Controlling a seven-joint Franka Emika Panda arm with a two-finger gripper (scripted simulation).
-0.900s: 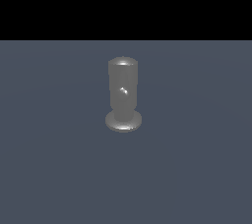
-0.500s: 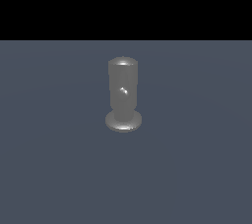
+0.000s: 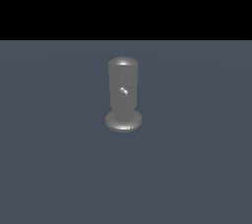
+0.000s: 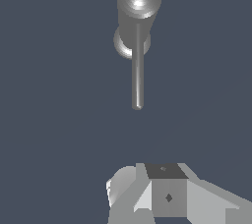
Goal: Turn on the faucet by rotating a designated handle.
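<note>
The faucet (image 3: 122, 95) stands upright on a flat slate-grey floor (image 3: 49, 169), roughly midway across it in the exterior view and nearer the far edge, where the floor meets plain black. It is a glossy grey cylinder with a rounded top, resting on a wider round disc base (image 3: 123, 121). In the exterior view a small bright glint sits about halfway up the cylinder's front (probably the handle's rounded end pointing almost straight at the camera, though that view is too foreshortened to be sure). The wrist view looks down on the faucet (image 4: 139, 2) from above and shows the handle (image 4: 138, 68) plainly: 1 thin straight grey rod, much slimmer than the cylinder, running out sideways from the cylinder's top over the base and ending in a rounded tip (image 4: 138, 105) above bare floor. The gripper (image 4: 165, 196) appears only in the wrist view, as white and grey blocks with a dark square face, well apart from the handle's tip and touching nothing. Its fingertips lie outside that picture, so I cannot tell whether the jaws are spread or pressed together.
</note>
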